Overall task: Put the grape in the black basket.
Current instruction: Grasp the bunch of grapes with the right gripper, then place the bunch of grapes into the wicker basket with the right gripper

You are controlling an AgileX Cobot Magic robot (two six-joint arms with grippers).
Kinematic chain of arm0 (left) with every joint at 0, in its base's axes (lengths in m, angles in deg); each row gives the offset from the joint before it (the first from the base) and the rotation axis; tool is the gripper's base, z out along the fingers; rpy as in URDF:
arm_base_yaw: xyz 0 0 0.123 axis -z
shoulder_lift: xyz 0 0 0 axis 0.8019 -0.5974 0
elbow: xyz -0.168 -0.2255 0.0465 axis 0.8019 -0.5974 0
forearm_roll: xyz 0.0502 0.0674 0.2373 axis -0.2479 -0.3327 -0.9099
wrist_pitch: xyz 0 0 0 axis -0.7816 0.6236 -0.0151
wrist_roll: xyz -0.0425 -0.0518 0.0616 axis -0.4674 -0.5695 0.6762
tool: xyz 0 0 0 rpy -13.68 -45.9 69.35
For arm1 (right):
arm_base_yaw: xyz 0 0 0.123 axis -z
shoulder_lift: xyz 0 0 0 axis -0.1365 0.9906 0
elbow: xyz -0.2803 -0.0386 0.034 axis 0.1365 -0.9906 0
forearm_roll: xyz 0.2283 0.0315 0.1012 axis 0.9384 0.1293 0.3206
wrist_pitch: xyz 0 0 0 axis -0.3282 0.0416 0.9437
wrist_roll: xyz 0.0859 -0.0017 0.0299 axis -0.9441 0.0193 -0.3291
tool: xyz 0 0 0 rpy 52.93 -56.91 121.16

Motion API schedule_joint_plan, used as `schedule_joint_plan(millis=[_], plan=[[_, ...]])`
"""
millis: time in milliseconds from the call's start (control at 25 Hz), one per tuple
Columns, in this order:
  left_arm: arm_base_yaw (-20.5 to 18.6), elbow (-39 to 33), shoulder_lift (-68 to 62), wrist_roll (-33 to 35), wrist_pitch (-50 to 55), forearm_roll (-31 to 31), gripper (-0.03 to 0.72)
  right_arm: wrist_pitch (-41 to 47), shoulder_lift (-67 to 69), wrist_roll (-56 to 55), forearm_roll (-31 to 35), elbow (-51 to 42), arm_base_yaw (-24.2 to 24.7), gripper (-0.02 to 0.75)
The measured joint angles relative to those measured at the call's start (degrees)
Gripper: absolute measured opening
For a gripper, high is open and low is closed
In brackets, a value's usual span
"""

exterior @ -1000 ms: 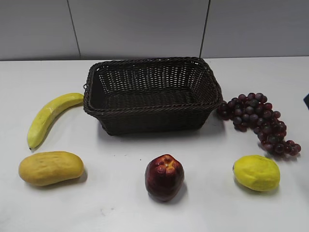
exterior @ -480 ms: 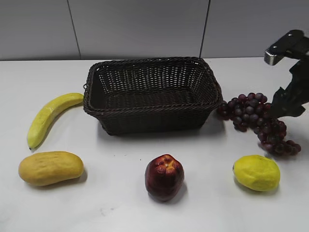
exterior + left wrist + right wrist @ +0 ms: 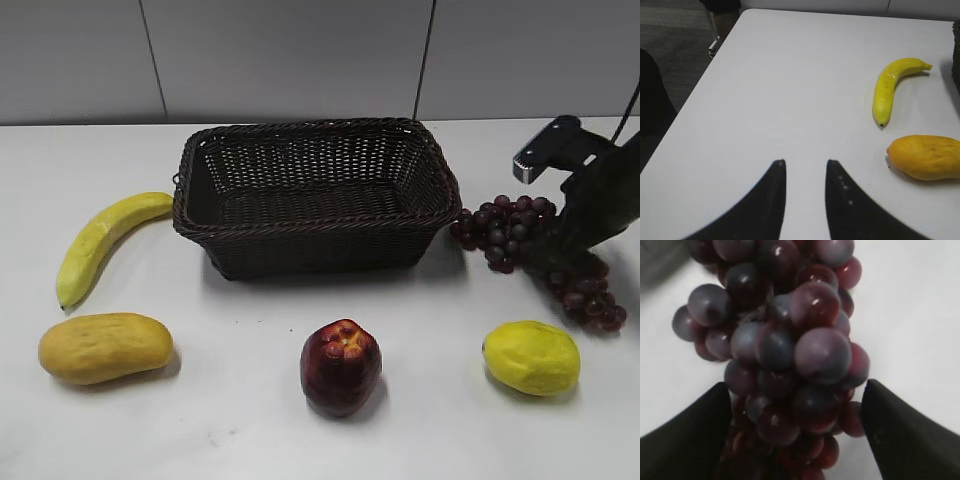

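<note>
The white surface (image 3: 250, 440) carries everything, spread out so each item has free room around it. The black basket (image 3: 315, 195) is the largest thing, sitting empty near the back centre with its open mouth up, ready to receive fruit from above. The grape (image 3: 520, 235) lies on the surface just beside the basket's right end, not yet lifted. The right gripper (image 3: 797, 405) is down over the middle of the bunch; its jaws are spread, one dark finger on each side of the cluster, and no squeeze on the berries is visible. This straddling stance probably sets up a grasp across the narrow width of the bunch. The left gripper (image 3: 805, 167) hangs over bare surface at the left edge, jaws parted and holding nothing, out of the way. A banana (image 3: 105, 240), a mango (image 3: 105, 347), an apple (image 3: 341, 366) and a lemon (image 3: 531, 357) lie untouched.
</note>
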Motion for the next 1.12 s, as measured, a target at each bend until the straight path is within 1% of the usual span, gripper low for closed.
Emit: schedule_joint_plan(millis=[120,200,240,320,360,560,680,880,1040,1120], plan=[[0.0,0.0,0.0,0.0,0.0,0.0,0.217,-2.61,2.09,0.23,0.0,0.2,0.0,0.586],[0.0,0.0,0.0,0.0,0.0,0.0,0.217,-3.6,2.79,0.85,0.0,0.2,-0.1,0.522],[0.0,0.0,0.0,0.0,0.0,0.0,0.217,-3.94,2.79,1.37,-0.05,0.2,-0.09,0.473],[0.0,0.0,0.0,0.0,0.0,0.0,0.217,-4.21,2.66,1.83,-0.12,0.32,-0.09,0.308],[0.0,0.0,0.0,0.0,0.0,0.0,0.217,-4.32,2.35,1.89,-0.17,0.32,-0.09,0.25],[0.0,0.0,0.0,0.0,0.0,0.0,0.217,-4.22,-1.73,2.09,-0.72,0.38,-0.09,0.245],[0.0,0.0,0.0,0.0,0.0,0.0,0.217,-4.15,-6.01,2.53,-2.69,0.76,-0.09,0.245],[0.0,0.0,0.0,0.0,0.0,0.0,0.217,-4.11,-11.82,4.49,-3.57,5.73,-1.35,0.244],[0.0,0.0,0.0,0.0,0.0,0.0,0.217,-4.03,-13.54,7.99,-3.73,12.5,-6.21,0.244],[0.0,0.0,0.0,0.0,0.0,0.0,0.217,-3.87,-13.54,9.52,-3.79,15.93,-9.91,0.244]])
